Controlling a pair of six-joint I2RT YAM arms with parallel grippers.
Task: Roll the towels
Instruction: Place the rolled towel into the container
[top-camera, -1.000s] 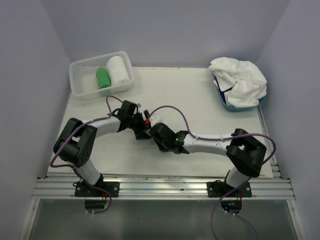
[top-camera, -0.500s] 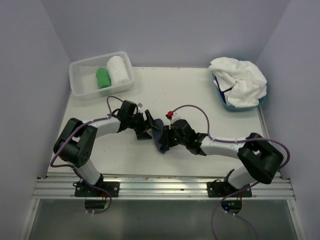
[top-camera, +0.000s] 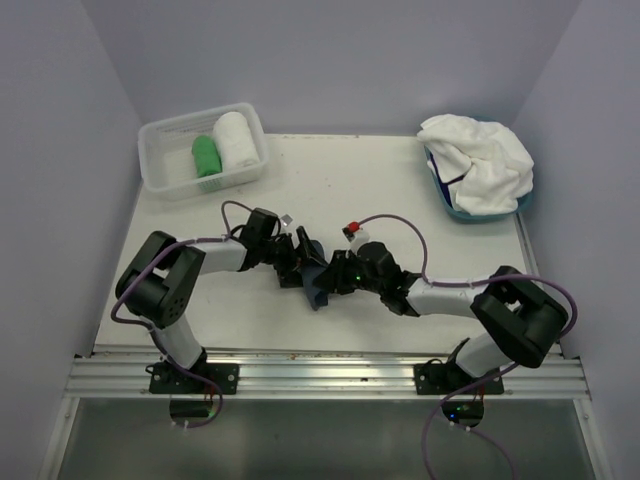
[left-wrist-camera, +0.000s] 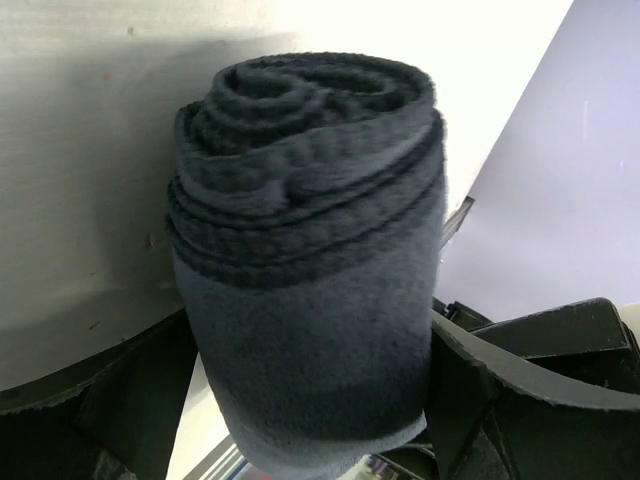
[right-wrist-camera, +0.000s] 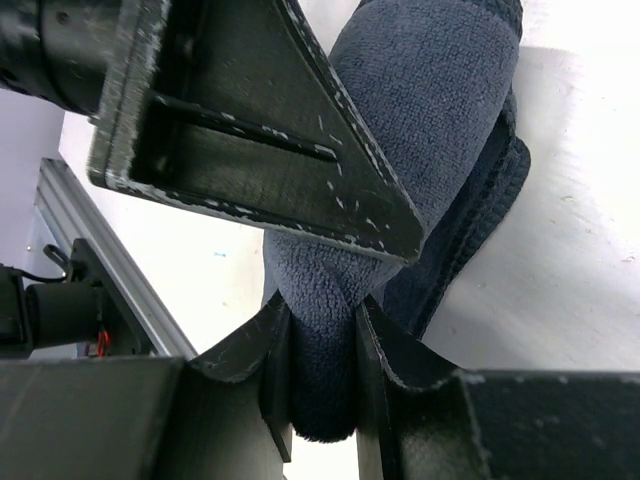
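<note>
Navy towel (left-wrist-camera: 310, 280) is seen wound tight at mid-worktop (top-camera: 420, 200), straddled by the left end effector (top-camera: 298, 262) and pinched at one end by the right end effector (right-wrist-camera: 322, 370). Within the last second the right arm (top-camera: 450, 292) was swung outward; rolling is judged finished, binning pending.

Overhead camera surveys the table (top-camera: 400, 190); both close wrist cameras share the dark towel (left-wrist-camera: 310, 300).

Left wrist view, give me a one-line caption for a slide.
Rolled dark grey towel between the left gripper's open fingers, spiral end facing the camera, pale table behind.
</note>
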